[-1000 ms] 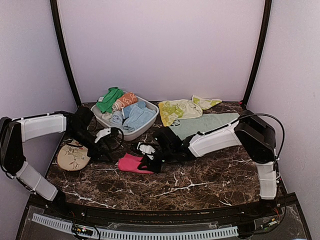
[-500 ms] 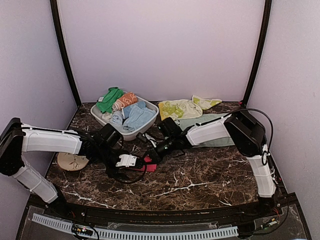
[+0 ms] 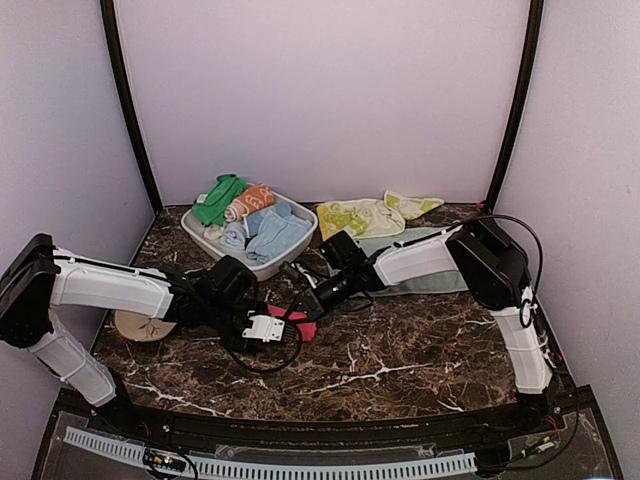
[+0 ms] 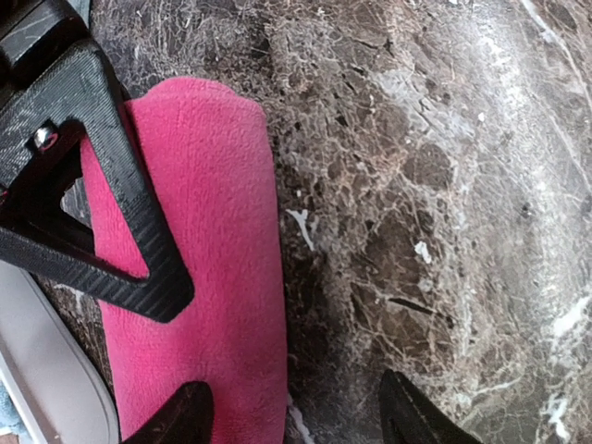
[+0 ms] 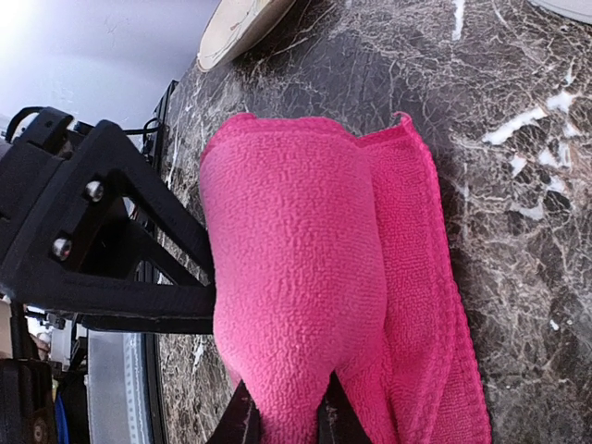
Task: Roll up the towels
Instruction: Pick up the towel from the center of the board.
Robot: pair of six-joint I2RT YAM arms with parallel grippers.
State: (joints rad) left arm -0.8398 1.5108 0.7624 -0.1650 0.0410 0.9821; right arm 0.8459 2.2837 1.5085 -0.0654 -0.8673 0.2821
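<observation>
One hot-pink towel (image 5: 296, 277), right pincer (image 5: 282, 421) clamped on its fold, left pincer (image 4: 296, 421) wide over its edge.

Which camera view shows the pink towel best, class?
The right wrist view: the pink towel fills it, folded, pinched by the right pincer. The left wrist view shows a flat strip; the top view only a sliver between the arms.
</observation>
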